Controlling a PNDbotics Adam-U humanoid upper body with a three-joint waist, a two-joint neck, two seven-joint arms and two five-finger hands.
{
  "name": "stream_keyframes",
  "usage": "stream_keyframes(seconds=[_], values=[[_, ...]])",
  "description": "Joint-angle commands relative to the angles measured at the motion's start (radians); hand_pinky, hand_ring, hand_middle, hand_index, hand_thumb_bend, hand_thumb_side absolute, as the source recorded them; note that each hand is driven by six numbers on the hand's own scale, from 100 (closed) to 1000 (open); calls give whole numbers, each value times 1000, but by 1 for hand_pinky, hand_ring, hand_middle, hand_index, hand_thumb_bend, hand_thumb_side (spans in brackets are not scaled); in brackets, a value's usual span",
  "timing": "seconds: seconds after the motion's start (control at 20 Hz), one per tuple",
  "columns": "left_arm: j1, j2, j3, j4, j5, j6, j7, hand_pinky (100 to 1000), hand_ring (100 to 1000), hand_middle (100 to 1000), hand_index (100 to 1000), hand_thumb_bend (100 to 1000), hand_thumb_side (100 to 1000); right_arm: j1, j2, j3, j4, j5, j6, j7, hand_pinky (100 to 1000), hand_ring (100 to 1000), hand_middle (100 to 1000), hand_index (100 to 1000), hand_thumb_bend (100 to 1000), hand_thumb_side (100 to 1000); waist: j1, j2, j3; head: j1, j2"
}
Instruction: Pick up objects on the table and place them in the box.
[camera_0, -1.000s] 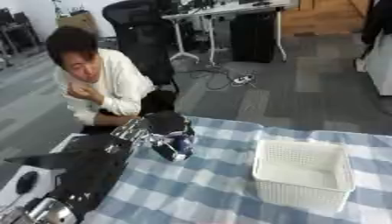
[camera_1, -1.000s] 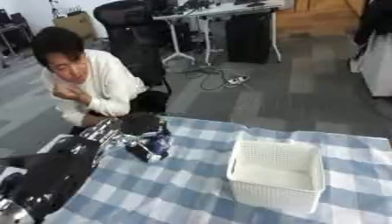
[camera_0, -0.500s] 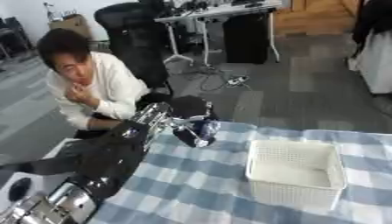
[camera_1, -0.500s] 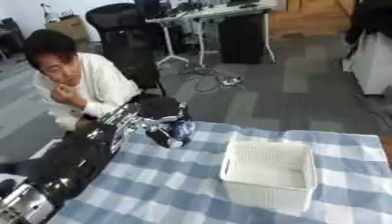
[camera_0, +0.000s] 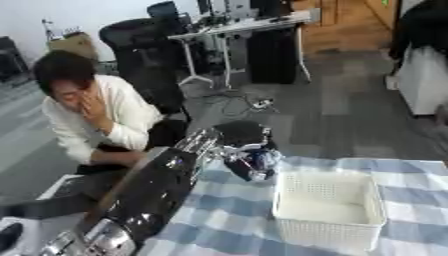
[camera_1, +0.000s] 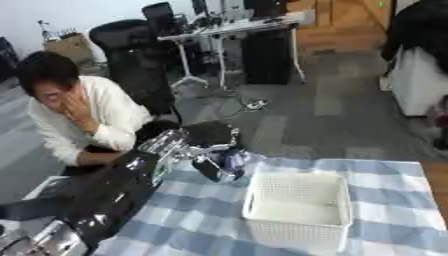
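My left arm reaches in from the lower left, and my left hand (camera_0: 238, 137) is held above the far side of the checked table, curled round a blue and white object (camera_0: 254, 164) that hangs below it. The hand and object are just left of the white perforated box (camera_0: 328, 210), near its far left corner and slightly above its rim. The box stands on the blue and white cloth and looks empty inside. My right hand shows in neither view.
The checked tablecloth (camera_0: 219, 225) covers the table, with a white strip (camera_0: 66, 185) at its left. A person sits on the floor beyond the table's far left edge. Office chairs and desks stand further back.
My left hand has carried the blue and white object up and to the right, from over the left of the table to beside the box's far-left corner. The camera has also shifted.
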Motion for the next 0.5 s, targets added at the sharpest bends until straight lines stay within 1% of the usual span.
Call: stream_keyframes(seconds=[0.05,0.15,0.2,0.25,0.3,0.35,0.4,0.45,0.5], values=[[-36,-1,8,3,-39,1,25,100,100,119,191,100,479,-22,5,6,-16,-11,-4,9,535,534,589,654,233,1000,-4,-11,-3,18,-17],[-36,-14,16,17,-67,11,38,100,100,136,200,100,482,-26,9,9,-16,-15,-5,13,535,534,589,654,234,1000,-4,-9,-8,23,-20],[-36,-20,21,25,-82,19,42,100,183,276,315,100,449,-29,10,11,-16,-16,-6,15,535,533,589,654,235,1000,-3,-7,-10,26,-23],[-37,-25,24,31,-98,27,44,100,244,311,339,100,475,-30,11,12,-16,-18,-7,17,535,533,589,654,235,1000,-3,-6,-12,27,-25],[-37,-26,22,33,-123,35,41,701,701,621,559,319,810,-32,12,14,-16,-19,-7,19,535,533,589,654,232,1000,-3,-5,-14,28,-27],[-38,-27,19,31,-162,48,37,892,847,782,659,584,901,-33,13,15,-16,-20,-8,22,535,534,589,654,230,1000,-2,-4,-15,30,-28],[-37,-29,19,28,-201,60,37,998,940,856,724,826,953,-35,14,16,-16,-22,-8,23,535,534,589,655,228,1000,-2,-3,-17,31,-30],[-36,-31,20,27,-238,69,36,1000,994,896,759,993,955,-36,15,17,-16,-23,-8,25,535,534,589,655,227,1000,-1,-2,-18,32,-31],[-36,-32,20,27,-272,76,36,1000,1000,961,817,1000,993,-37,16,18,-16,-24,-9,26,535,534,589,655,227,1000,0,-1,-19,33,-31]])
